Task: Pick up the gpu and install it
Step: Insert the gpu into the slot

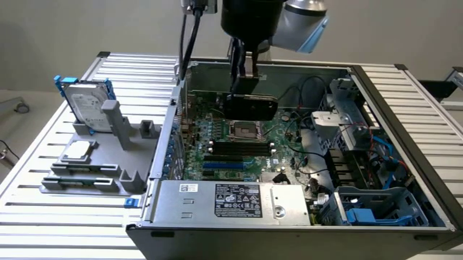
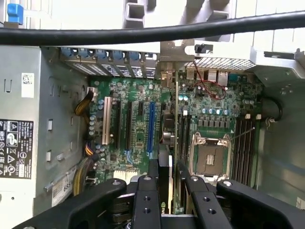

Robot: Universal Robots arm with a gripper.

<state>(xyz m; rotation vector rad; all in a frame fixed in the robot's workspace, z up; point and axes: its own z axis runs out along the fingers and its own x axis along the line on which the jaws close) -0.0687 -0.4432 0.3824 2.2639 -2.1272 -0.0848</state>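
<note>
1. Pinching the gpu (image 1: 250, 107) by its top edge, the hand (image 1: 244, 85) held it up.
2. The gpu hung above the green board (image 1: 239, 154) inside the open computer case (image 1: 405, 146).
3. A hard drive (image 1: 90, 111) stood on the bench (image 1: 72, 216), at the exterior view's left.

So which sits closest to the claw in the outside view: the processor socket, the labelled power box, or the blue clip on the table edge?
1. Processor socket, just beneath the gripper and the gpu it holds.
2. Power box, along the case near edge.
3. Blue clip, outside the case, toward the exterior view's left.
</note>
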